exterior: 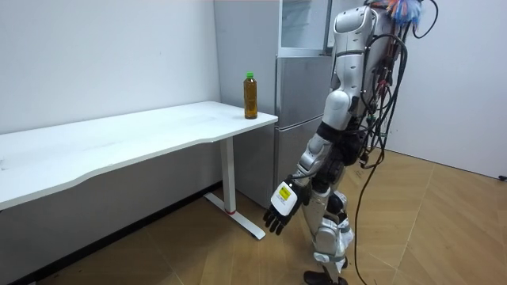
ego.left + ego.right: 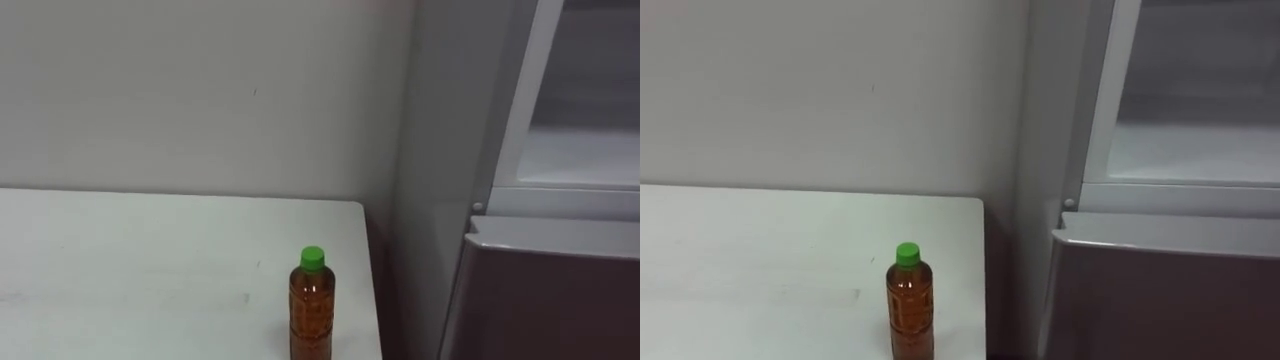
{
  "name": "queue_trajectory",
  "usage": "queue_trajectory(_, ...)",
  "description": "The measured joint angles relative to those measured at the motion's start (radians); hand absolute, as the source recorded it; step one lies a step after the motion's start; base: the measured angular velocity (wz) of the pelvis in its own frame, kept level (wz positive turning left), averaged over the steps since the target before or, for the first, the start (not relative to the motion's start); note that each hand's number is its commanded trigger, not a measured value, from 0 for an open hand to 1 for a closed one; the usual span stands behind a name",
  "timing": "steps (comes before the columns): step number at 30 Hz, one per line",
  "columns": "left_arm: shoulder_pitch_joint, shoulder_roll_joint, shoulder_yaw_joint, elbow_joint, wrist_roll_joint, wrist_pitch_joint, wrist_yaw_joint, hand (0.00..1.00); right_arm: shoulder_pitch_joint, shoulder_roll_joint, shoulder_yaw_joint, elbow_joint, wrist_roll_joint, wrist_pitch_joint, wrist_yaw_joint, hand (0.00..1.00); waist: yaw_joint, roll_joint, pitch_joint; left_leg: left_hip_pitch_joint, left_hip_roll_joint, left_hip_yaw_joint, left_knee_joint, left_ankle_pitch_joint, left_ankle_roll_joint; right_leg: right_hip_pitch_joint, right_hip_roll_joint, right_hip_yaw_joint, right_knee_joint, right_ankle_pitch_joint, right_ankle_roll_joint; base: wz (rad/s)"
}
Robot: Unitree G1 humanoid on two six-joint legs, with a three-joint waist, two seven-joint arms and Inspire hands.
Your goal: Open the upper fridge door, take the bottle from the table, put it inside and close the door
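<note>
The bottle point(image 2: 312, 310) stands upright on the white table point(image 2: 150, 250), near the corner at the end closest to the fridge point(image 2: 545, 290). Its green cap is on top, so its long axis runs straight up and down. It is just beside the fridge's side wall but apart from it, with a narrow gap between the table end and the fridge. The fridge's upper compartment point(image 2: 585, 150) looks open, showing a pale inside above the closed lower door. That opening lies higher than the bottle's cap and on the other side of the fridge wall from it. In the room view the robot stands near the fridge, facing it and the table end. Its left hand point(image 1: 283, 207) hangs low, out in front of the fridge's lower door and well beneath the table top, with fingers straight and loose and nothing in them. From that hand the bottle lies up and forward, on the side away from the fridge, and well apart. I judge the left arm well placed for the reach, since in the eye views the bottle sits to the robot's left of the fridge. The hand would need to rise above the table top and meet the upright bottle from the side, closing across its body below the cap. The carry would then go up and across to the fridge's open compartment.
</note>
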Motion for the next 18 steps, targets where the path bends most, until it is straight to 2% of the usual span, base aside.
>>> queue_trajectory(6,-0.001,0.004,-0.002,-0.001,0.000,-0.025,0.000,0.00,0.020,0.000,0.004,-0.188,-0.015,-0.003,0.012,0.00,0.000,-0.007,-0.0002,0.001,0.000,0.004,0.000,0.000,0.000,-0.001,0.000,0.003,0.000,0.002,-0.001,-0.02)
queue_trajectory(13,0.000,0.015,-0.003,-0.008,0.000,-0.040,-0.019,0.00,0.029,-0.003,0.036,-0.552,-0.010,-0.005,0.054,0.00,0.008,-0.016,0.0022,0.003,0.001,0.003,0.002,0.000,0.000,-0.002,0.004,0.018,0.000,0.005,-0.003,-0.03)
queue_trajectory(14,0.000,0.019,-0.004,-0.008,-0.001,-0.046,-0.022,0.00,0.030,-0.003,0.045,-0.597,-0.009,-0.005,0.067,0.00,0.012,-0.012,0.0002,0.003,0.001,0.002,0.002,0.000,0.000,-0.002,0.005,0.019,-0.001,0.005,-0.003,0.00)
queue_trajectory(18,0.002,0.024,-0.017,-0.007,-0.018,-0.054,-0.015,0.00,0.029,-0.003,0.072,-0.655,-0.004,-0.006,0.097,0.00,0.025,-0.014,0.0000,0.002,0.001,0.002,0.002,0.000,0.000,-0.002,0.004,0.017,0.000,0.007,-0.003,0.00)
